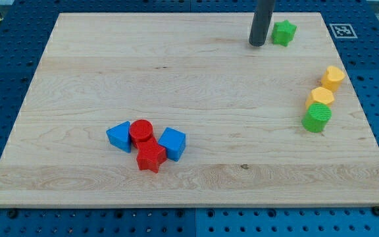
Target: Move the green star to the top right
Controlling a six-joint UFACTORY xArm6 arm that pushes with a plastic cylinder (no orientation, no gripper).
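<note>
The green star [283, 32] lies near the view's top right on the wooden board [189, 79]. My tip [257, 44] is the lower end of the dark rod. It stands just left of the green star, close to it; I cannot tell whether it touches.
At the view's right are a yellow block [333, 78], a second yellow block [320, 97] and a green cylinder [317, 117] in a row. At lower left cluster a blue block [118, 136], a red cylinder [141, 131], a red star [151, 157] and a blue block [172, 143]. A marker tag [342, 30] sits at the top right corner.
</note>
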